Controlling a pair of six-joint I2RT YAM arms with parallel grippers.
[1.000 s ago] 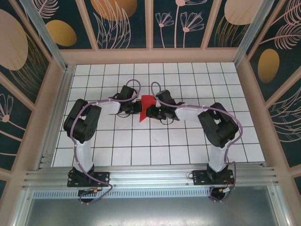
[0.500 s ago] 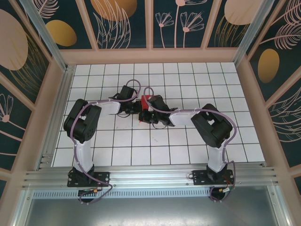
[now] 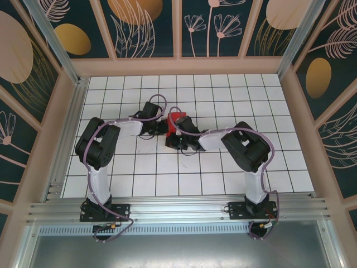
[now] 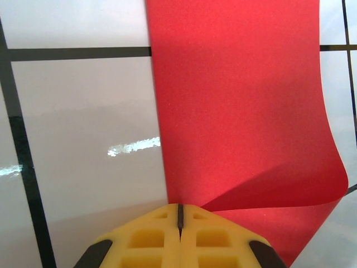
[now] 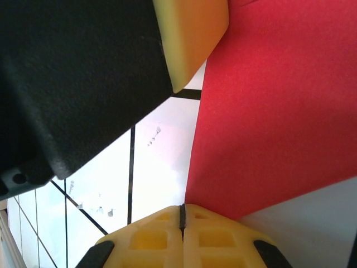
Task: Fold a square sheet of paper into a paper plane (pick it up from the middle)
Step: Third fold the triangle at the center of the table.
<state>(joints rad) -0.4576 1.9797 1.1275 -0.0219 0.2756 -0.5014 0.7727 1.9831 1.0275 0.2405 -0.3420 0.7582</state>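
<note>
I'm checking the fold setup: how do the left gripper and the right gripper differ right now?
The left gripper reaches the square sheet of paper from the left; the right gripper from the right. Before the left gripper the sheet runs straight ahead, one corner curled; before the right gripper it slants off rightward. Both are shut, tips at the sheet's edge.

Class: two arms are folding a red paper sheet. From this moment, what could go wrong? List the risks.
1. The left gripper and right gripper are both shut on the square sheet of paper, close together; pulling apart could tear it.
2. Its edge curls over in the left wrist view, so a crease might land crooked.
3. The grippers could bump.
</note>
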